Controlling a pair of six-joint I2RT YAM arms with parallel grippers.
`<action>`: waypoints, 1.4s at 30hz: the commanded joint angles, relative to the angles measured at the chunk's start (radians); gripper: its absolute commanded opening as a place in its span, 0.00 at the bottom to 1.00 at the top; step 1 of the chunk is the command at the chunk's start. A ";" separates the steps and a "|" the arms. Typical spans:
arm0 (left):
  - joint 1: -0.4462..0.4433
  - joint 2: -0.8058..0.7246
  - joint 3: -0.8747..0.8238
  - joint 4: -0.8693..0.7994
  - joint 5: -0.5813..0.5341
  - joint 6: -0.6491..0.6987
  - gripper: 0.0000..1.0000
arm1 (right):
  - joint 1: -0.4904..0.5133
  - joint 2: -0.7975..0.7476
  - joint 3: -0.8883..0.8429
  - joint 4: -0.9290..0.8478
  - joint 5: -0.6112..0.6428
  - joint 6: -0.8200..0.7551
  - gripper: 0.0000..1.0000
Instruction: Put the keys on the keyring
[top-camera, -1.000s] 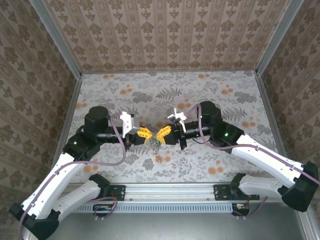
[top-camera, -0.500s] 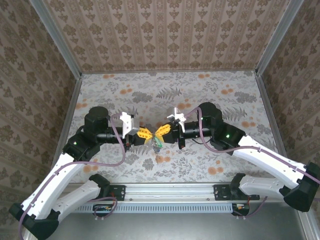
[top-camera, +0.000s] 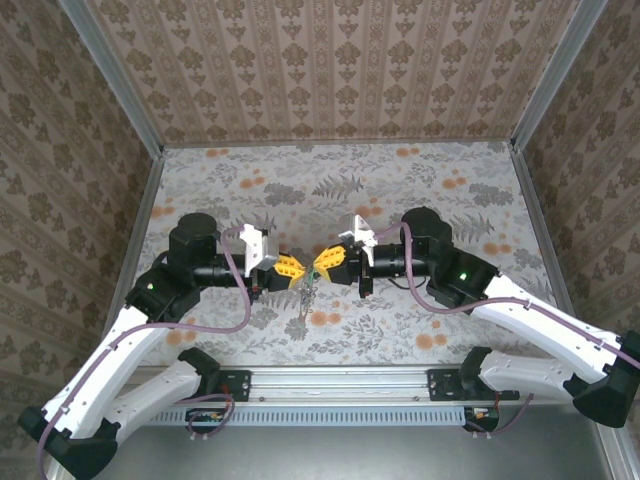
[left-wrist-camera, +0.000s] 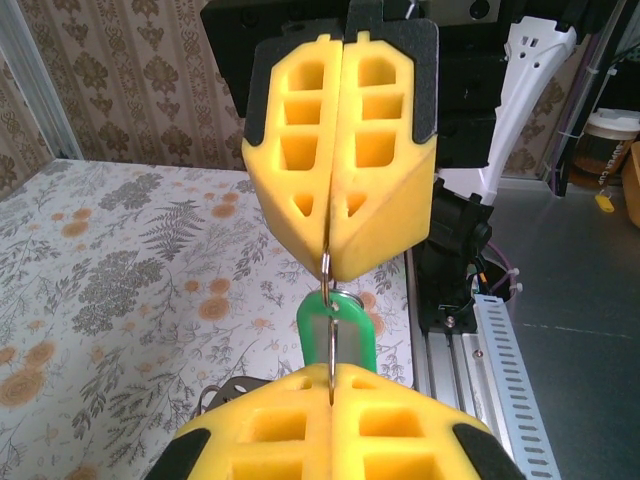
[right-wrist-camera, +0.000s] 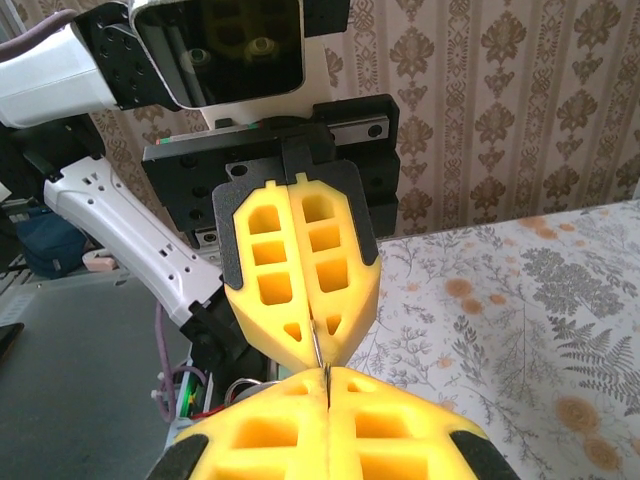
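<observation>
The keyring (left-wrist-camera: 326, 305) hangs above the tabletop (top-camera: 400, 190), pinched between my two hands, with a green-headed key (left-wrist-camera: 355, 335) threaded on it. My left hand (left-wrist-camera: 331, 378) is clamped closed on one side and my right hand (left-wrist-camera: 335, 268) grips the opposite side, fingertips nearly meeting.

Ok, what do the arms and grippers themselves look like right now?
The left arm and right arm match: white links, black joints, a purple cable alongside, a small green light. The left gripper and right gripper have yellow wedge fingers with cut-out pockets, black-backed.
</observation>
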 joint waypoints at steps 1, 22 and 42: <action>-0.003 -0.019 0.021 0.025 0.041 0.015 0.00 | 0.010 0.008 0.012 -0.016 -0.035 -0.025 0.00; 0.003 -0.017 0.017 0.040 0.070 0.003 0.00 | 0.011 -0.009 -0.005 -0.021 -0.033 -0.059 0.00; 0.006 -0.023 0.012 0.060 0.100 -0.009 0.00 | 0.012 0.028 0.018 -0.012 0.004 -0.070 0.00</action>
